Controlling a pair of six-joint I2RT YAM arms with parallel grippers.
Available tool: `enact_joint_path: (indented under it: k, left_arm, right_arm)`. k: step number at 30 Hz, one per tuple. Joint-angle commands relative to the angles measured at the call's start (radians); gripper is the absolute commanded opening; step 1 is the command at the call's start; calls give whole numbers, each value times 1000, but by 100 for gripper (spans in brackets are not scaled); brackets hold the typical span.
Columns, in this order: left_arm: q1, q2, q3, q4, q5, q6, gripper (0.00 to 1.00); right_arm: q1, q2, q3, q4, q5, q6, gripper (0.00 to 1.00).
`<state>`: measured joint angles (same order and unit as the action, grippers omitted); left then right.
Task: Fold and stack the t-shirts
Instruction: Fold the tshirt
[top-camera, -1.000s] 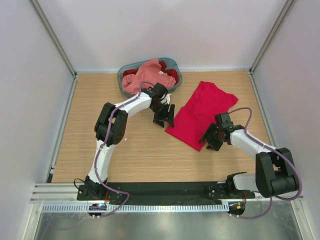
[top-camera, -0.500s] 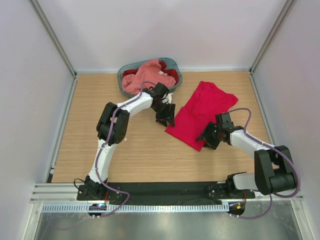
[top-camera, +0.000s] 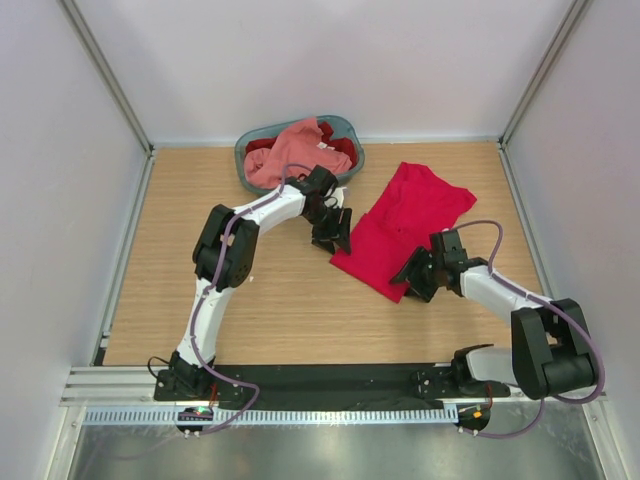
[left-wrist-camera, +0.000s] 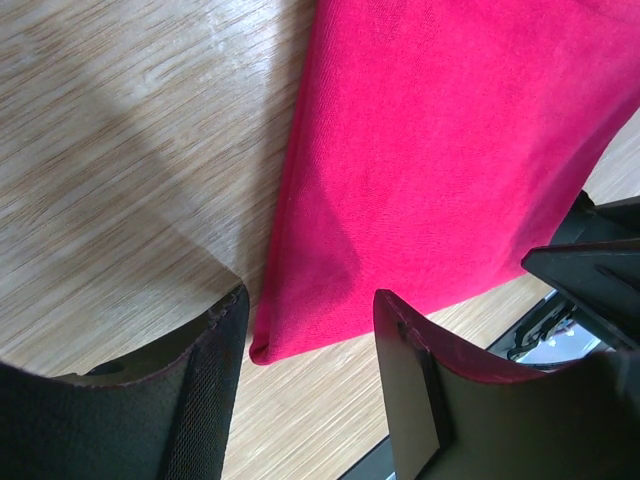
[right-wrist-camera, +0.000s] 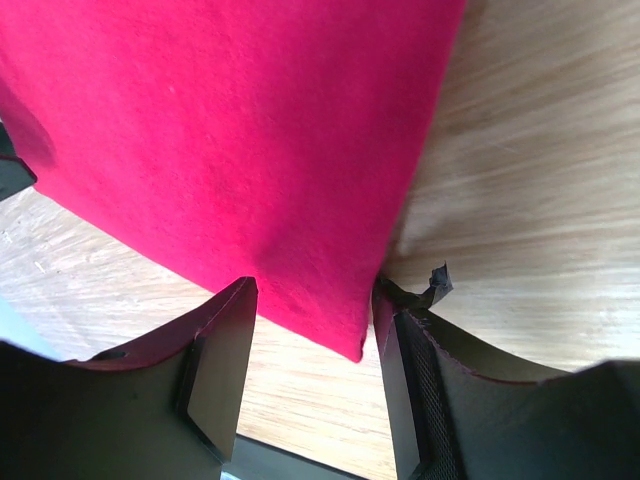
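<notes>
Two hem corners of the crimson t-shirt (top-camera: 405, 225) are what I am watching. That shirt lies flat on the table (top-camera: 200, 250), just right of the basket (top-camera: 243, 155) and a little nearer the arm bases than it is. The salmon pink t-shirt (top-camera: 290, 150) and the darker red t-shirt (top-camera: 342, 147) sit heaped inside the basket. The left jaws, just off the basket's near-right side, are spread and straddle the hem corner closest to the basket. The right jaws, farther right of the basket, are likewise spread with the opposite hem corner lying between them. Neither pair is pinching cloth yet. I judge this to be the grab for a later fold. To do it well I would lower both pairs until one finger of each slides under the hem, then close them together so front and back layers are both caught. After that, I would lift only enough to clear the table and carry the hem toward the collar evenly, so the crease runs straight. Catching only the top layer, or letting one side lag, would skew it.
</notes>
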<state>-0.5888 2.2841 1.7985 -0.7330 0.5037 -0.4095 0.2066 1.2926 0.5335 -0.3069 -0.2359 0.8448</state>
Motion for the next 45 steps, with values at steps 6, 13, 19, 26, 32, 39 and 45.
enact_joint_path:
  k: [6, 13, 19, 26, 32, 39, 45]
  left_arm:
    - [-9, 28, -27, -42, -13, 32, 52]
    - [-8, 41, -16, -37, 4, 17, 40]
    - [-8, 29, -60, 9, 15, -5, 13]
    - [-8, -64, -154, 66, -16, -23, 0]
    - [-9, -254, -365, 84, -47, -83, 0]
    - [-28, -576, -606, 92, -45, -126, 0]
    - [-55, -634, -515, 26, -39, -186, 0]
  right_arm:
    - [7, 26, -76, -118, 102, -12, 57]
    - [19, 57, -95, -71, 81, 31, 53]
    - [33, 90, -109, 8, 63, 51, 26]
    - [108, -18, -112, -18, 93, 74, 1]
    - [238, -199, -109, -203, 118, 172, 1]
    - [424, -487, -92, -394, 153, 333, 1]
    - [476, -544, 28, -512, 231, 356, 1]
